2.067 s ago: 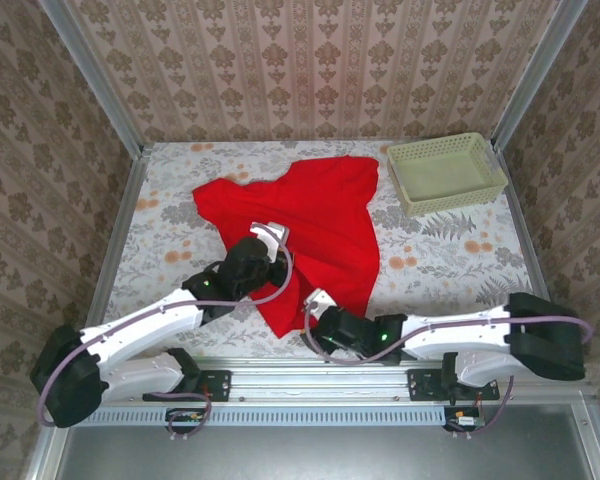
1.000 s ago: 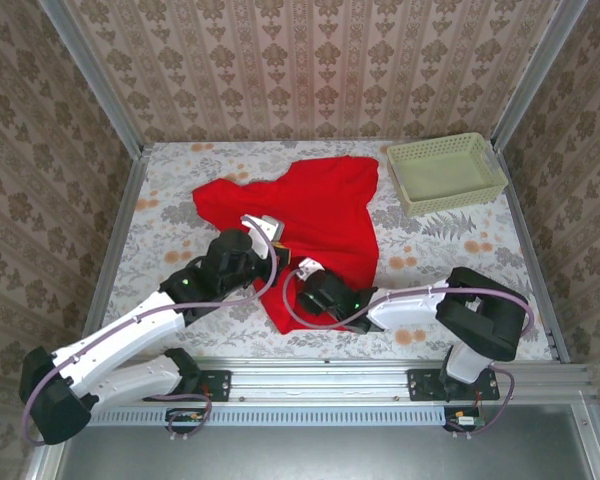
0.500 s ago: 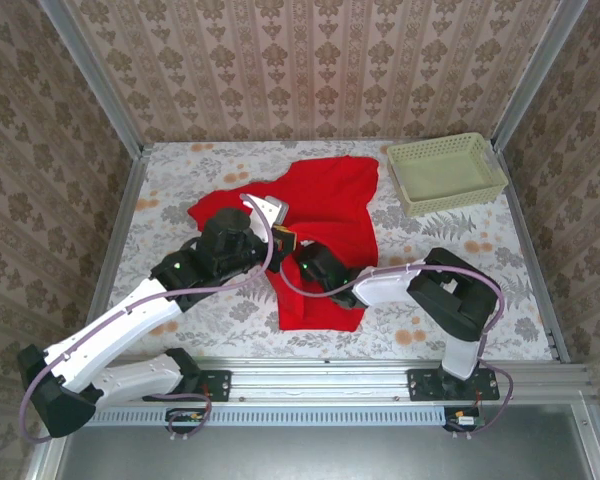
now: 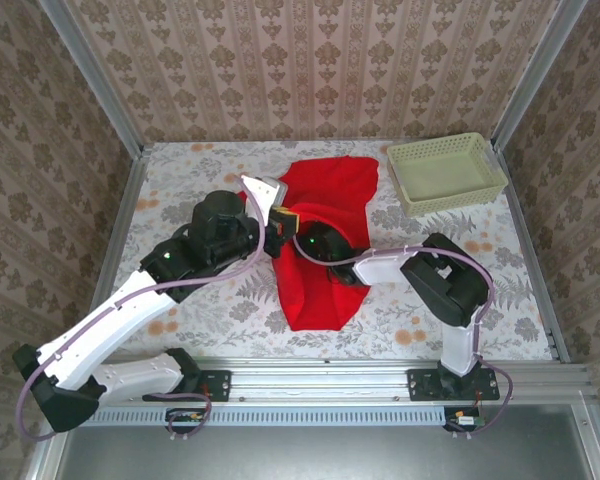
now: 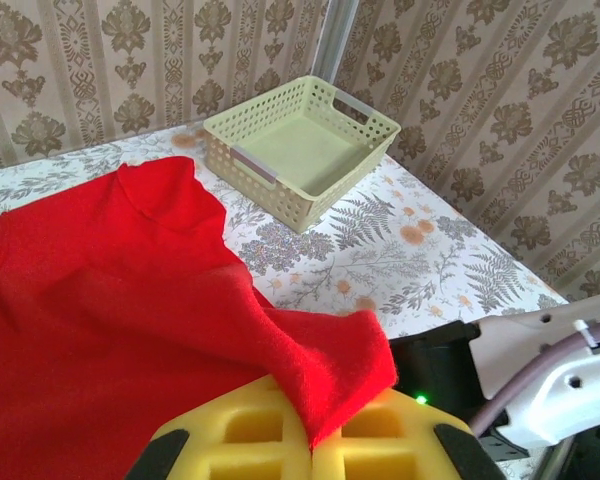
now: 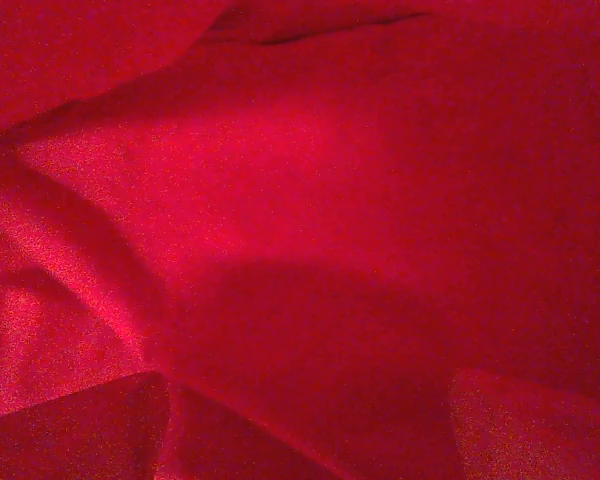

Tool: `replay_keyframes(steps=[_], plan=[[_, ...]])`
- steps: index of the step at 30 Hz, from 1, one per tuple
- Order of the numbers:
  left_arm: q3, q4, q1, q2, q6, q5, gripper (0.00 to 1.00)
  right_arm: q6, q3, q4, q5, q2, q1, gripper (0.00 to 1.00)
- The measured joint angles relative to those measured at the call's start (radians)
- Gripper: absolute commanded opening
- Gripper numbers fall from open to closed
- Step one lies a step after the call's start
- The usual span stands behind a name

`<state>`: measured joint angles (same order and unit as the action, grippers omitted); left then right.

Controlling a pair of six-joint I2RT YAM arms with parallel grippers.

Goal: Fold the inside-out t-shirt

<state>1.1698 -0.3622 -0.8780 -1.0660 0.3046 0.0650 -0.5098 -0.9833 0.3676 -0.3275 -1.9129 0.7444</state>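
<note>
Left hand [image 5: 306, 446] is clamped on a folded corner of the inside-out t-shirt [image 4: 325, 275]. That's soft, plain bright red cloth, rumpled down the middle of the fern-print table [image 4: 180, 170]. Right hand [image 4: 305, 240] is buried under the cloth just beside it, with its fingers [image 6: 70, 425] seen spread wide. A pale green perforated basket [image 4: 445, 172] is parked at the far right corner, well apart.

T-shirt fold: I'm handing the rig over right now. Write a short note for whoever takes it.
Left gripper: jaws shut on an edge of the t-shirt, raised above the table.
Right gripper: jaws apart, deep in the red cloth, nothing visibly pinched.
T-shirt: bunched lengthwise mid-table; basket far right, empty.
Done: no neat fold visible.
Left: flatten, then fold.
</note>
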Motion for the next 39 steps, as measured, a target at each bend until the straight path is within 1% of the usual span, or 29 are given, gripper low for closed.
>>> replay_keyframes(steps=[3,4,7,13,19,25,31,34,36,39], plan=[[0.023,-0.011,-0.016,-0.016,0.000,0.003,0.02,-0.026,-0.077,-0.045,-0.001,-0.046,-0.003,0.80],[0.034,-0.013,-0.024,-0.021,0.000,0.003,0.02,-0.037,-0.107,-0.065,-0.001,-0.063,-0.005,0.83],[0.080,-0.024,-0.047,-0.033,-0.006,0.002,0.02,-0.068,-0.205,-0.129,-0.001,-0.114,-0.011,0.85],[0.167,-0.036,-0.080,-0.034,-0.014,-0.010,0.02,-0.120,-0.417,-0.294,-0.005,-0.224,-0.056,0.85],[0.223,-0.037,-0.098,-0.054,-0.014,-0.031,0.01,-0.134,-0.691,-0.511,-0.017,-0.367,-0.087,0.85],[0.296,-0.036,-0.117,-0.101,-0.014,-0.052,0.01,-0.169,-0.964,-0.779,-0.042,-0.512,-0.076,0.85],[0.359,-0.035,-0.117,-0.129,-0.015,-0.094,0.02,-0.187,-1.151,-0.997,-0.086,-0.604,-0.060,0.82],[0.377,-0.035,-0.117,-0.128,-0.021,-0.122,0.02,-0.198,-1.194,-1.049,-0.099,-0.624,-0.058,0.73],[0.384,-0.035,-0.117,-0.128,-0.029,-0.147,0.02,-0.207,-1.205,-1.066,-0.103,-0.629,-0.057,0.63],[0.389,-0.043,-0.109,-0.127,-0.038,-0.188,0.02,-0.204,-1.209,-1.083,-0.109,-0.629,-0.055,0.36]])
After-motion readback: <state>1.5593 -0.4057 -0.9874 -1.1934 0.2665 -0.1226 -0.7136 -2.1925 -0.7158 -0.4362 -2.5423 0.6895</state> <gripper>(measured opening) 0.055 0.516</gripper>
